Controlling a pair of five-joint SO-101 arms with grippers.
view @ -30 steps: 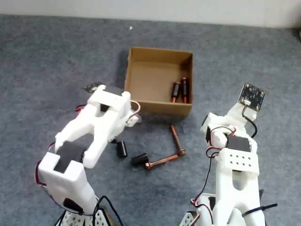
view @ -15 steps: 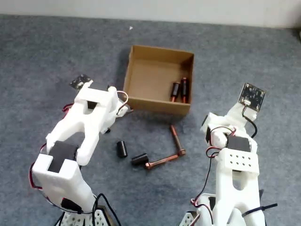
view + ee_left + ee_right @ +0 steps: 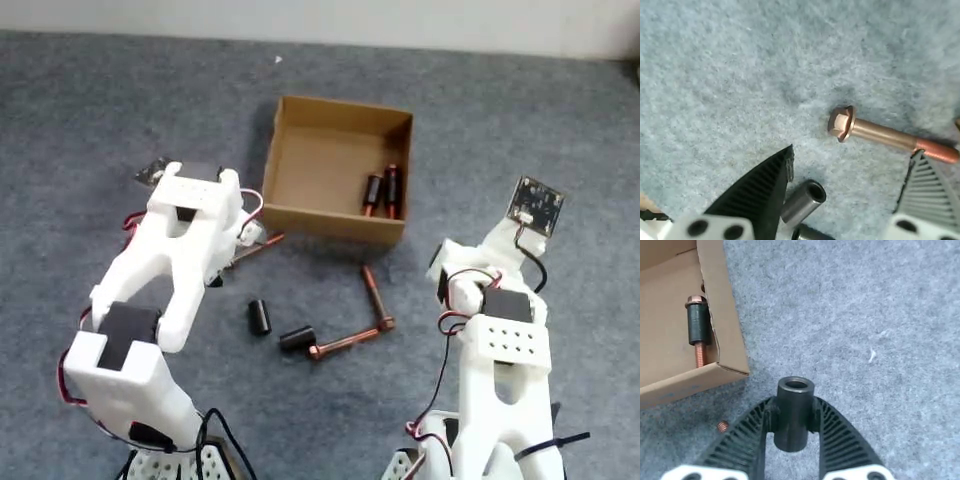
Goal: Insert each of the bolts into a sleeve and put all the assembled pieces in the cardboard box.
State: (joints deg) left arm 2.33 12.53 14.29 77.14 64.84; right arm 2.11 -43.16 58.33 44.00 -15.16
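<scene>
**Stiff little bolt waits for a pinch behind its head**

The bolt (image 3: 875, 132) lies flat on the grey counter (image 3: 120, 100), just beside the near-left corner of the cardboard box (image 3: 335, 228). It sits just ahead of the left gripper (image 3: 854, 150), whose fingers stand wide apart, and its threaded end reaches the tip of one finger. It looks like a rigid metal piece, light and smooth, and round enough to roll or slip. The plain shank just behind the flanged head seems the best place to pinch, since that leaves the thread free to enter a bore.

The right gripper (image 3: 793, 407), near and to the right of the box, has its fingers clamped across the middle of an upright sleeve (image 3: 796, 390) — a hard dark tube with its bore open on top. Two assembled pieces (image 3: 383, 190) lie in the box. Two loose sleeves (image 3: 259, 317) and two more bolts (image 3: 372, 290) lie on the counter on the near side of it.

Against the frame a second ago, the left arm has swung left, away from the box's near wall, uncovering the bolt — the right arm, the loose parts and the box are as they were.
</scene>
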